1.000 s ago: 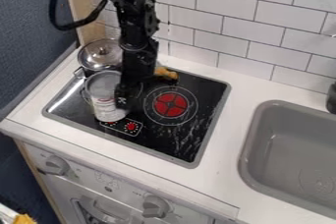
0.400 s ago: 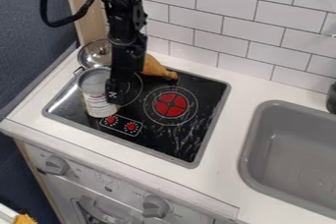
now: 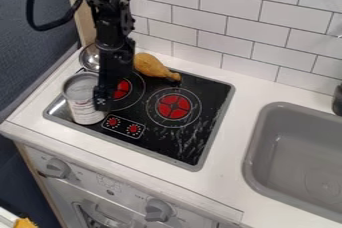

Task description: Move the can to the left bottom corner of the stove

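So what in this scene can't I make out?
All in the camera view:
- Shiny silver metal pot: partly behind the black robot arm.
- Silver-and-white cylindrical can: right side behind the black gripper; label print too small.
- Dark object, grey sink: cut off by right edge.

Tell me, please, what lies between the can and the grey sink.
In the camera view, the gripper is right beside the can; then come the black stove top with its right red burner and a strip of white counter before the sink.
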### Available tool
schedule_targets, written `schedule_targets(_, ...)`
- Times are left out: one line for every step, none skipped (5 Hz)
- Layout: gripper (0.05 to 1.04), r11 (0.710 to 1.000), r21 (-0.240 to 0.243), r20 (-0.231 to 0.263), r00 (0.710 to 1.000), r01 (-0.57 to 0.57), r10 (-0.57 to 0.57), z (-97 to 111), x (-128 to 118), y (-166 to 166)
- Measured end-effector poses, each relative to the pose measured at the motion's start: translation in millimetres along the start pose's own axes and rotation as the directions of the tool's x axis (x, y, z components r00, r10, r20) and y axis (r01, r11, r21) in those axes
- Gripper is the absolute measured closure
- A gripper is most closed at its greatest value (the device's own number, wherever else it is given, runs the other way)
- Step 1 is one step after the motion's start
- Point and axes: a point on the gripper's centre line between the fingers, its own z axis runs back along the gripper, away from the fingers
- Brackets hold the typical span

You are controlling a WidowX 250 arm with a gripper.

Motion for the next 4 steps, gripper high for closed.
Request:
schedule_targets(0.083,1.0,-0.005,0.009,1.0,0.004,-0.004,0.2,-0.7,-0.6)
schedule_targets(0.083,1.0,0.029,0.007,1.0,0.012,-0.012,13.4,-1.3,3.5)
schedule_targets(0.083,0.996,0.078,0.013,0.999,0.051,-0.052,31.0,8.3,7.6)
schedule_targets(0.083,0.99,0.122,0.024,0.997,0.074,-0.077,51.5,11.8,13.0)
